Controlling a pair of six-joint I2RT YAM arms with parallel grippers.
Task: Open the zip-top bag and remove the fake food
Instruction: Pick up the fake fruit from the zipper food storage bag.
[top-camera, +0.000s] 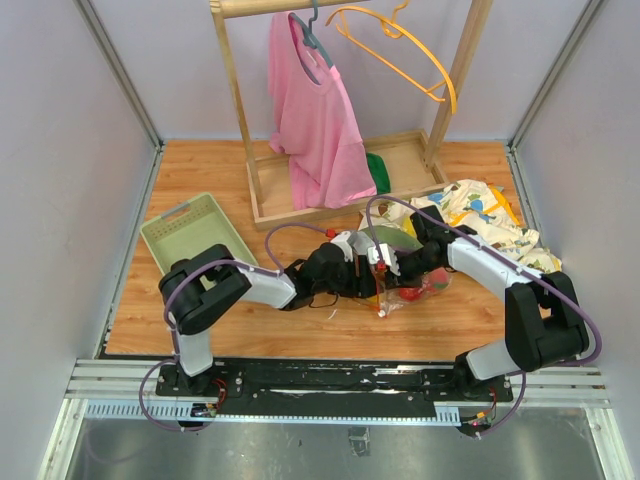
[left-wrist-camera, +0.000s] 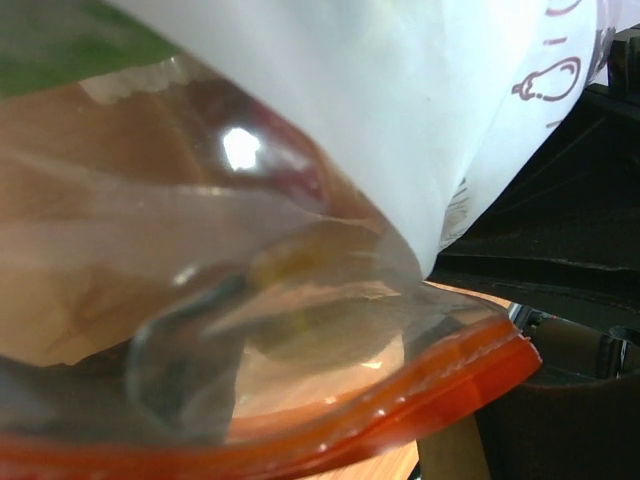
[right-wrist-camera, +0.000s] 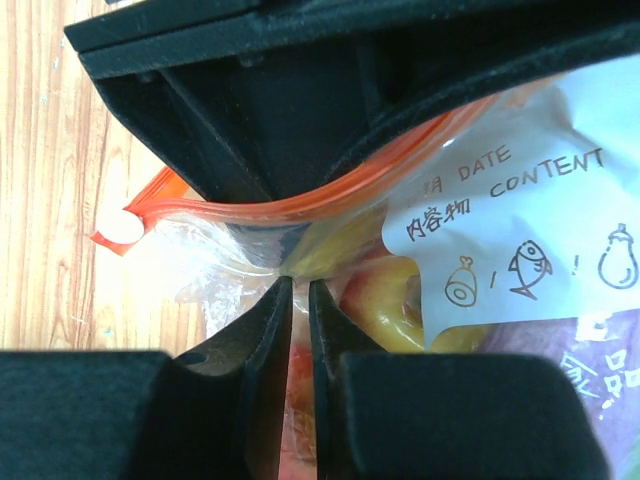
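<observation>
The zip-top bag (top-camera: 405, 290) lies on the wooden table between both arms, with the fake food (top-camera: 435, 283) inside it. My left gripper (top-camera: 366, 268) meets it from the left. In the right wrist view its black fingers (right-wrist-camera: 250, 130) are at the orange zipper strip (right-wrist-camera: 240, 212). My right gripper (right-wrist-camera: 300, 288) is shut on a fold of clear film just below the strip. Yellow and red food pieces (right-wrist-camera: 390, 300) and the white label (right-wrist-camera: 520, 230) show behind. In the left wrist view the bag fills the frame, the strip (left-wrist-camera: 400, 410) runs along the bottom, and my own fingers are hidden.
A pale green tray (top-camera: 165, 222) stands at the left. A wooden rack (top-camera: 330, 205) at the back holds a pink shirt (top-camera: 315, 120) and an orange hanger (top-camera: 400, 45). The dinosaur-print cloth (top-camera: 490, 215) lies crumpled at the right, close behind my right arm.
</observation>
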